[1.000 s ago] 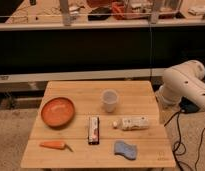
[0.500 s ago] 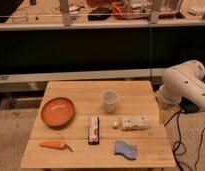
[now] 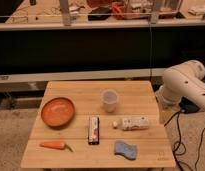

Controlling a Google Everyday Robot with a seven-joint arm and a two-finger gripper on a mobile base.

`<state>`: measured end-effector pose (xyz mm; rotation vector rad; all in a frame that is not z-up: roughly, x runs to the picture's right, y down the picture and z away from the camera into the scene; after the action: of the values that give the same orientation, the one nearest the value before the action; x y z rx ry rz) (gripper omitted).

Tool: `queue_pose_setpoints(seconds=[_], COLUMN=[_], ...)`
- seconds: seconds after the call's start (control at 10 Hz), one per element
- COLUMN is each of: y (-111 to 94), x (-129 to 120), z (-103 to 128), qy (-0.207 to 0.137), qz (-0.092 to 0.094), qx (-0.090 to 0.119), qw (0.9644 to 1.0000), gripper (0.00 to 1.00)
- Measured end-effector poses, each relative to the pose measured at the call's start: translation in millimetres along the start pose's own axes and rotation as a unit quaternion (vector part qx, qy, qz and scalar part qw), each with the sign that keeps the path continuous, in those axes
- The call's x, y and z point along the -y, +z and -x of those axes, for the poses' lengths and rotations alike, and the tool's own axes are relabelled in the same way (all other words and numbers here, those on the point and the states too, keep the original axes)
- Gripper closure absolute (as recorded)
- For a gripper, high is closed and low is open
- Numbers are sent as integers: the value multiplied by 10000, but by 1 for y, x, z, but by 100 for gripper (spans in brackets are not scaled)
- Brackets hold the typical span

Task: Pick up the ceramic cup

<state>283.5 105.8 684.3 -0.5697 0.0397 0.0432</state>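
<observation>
Tool isn't showing in view, so can't tell its state. Only the white arm (image 3: 185, 86) is showing, sitting off the right edge of the bench (image 3: 81, 91), apart from every item. Nothing is differing from 0.5 s ago: arm and items are holding the same spots. Cup (image 3: 110, 100) is standing upright mid-bench towards the back, untouched. Bowl (image 3: 58, 111) is sitting to its left, bottle (image 3: 133, 123) lying front-right of it, dark pack (image 3: 93, 130) in front, carrot (image 3: 53, 145) front-left, sponge (image 3: 125, 149) front-right. Bench is showing light wood; cables (image 3: 183, 145) are trailing on the floor at right.
</observation>
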Motion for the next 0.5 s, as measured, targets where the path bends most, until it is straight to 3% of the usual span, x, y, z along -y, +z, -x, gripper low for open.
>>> queue_pose_setpoints(seconds=[0.3, 0.5], y=[-3, -15], x=[3, 30], z=[2, 26], qy=[-45, -354], qz=[-79, -412], qx=[1, 24], qw=[10000, 9985], gripper=[20, 20])
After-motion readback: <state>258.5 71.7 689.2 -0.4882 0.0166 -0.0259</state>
